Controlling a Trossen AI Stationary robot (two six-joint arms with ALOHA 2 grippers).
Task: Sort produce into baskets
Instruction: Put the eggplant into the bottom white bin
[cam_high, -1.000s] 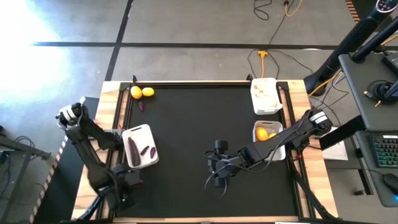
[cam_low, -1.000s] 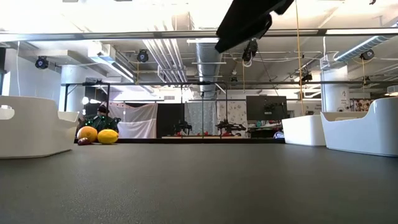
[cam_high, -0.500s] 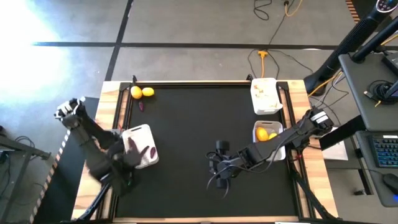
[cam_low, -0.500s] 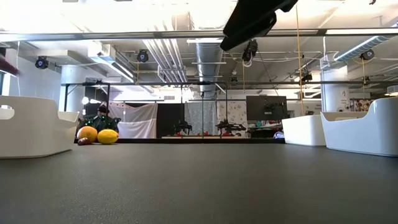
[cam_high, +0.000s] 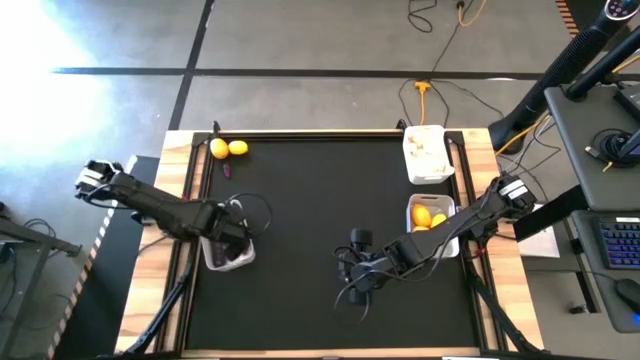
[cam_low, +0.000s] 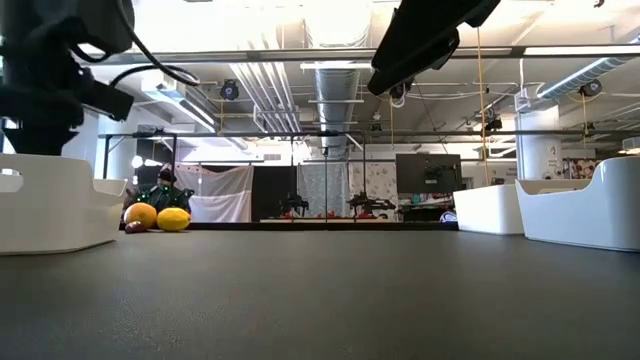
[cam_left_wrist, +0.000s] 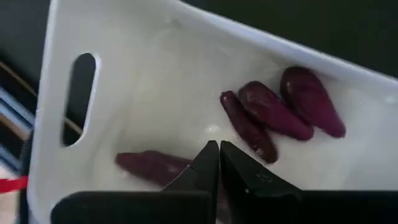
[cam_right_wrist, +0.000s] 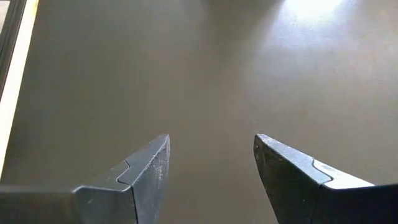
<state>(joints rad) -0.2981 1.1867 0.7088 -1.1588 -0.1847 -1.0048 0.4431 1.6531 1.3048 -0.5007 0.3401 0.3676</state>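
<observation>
left claw (cam_left_wrist: 218, 163): shut, empty, over purple pieces (cam_left_wrist: 273, 112) in basket (cam_left_wrist: 155, 81) | right claw (cam_right_wrist: 211, 168): open, seemingly empty

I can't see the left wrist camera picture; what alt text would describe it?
The left gripper, fingers shut and empty, hangs just over a white basket with a slot handle. Four dark purple pieces lie in it: three bunched together, one apart near the fingertips.
</observation>
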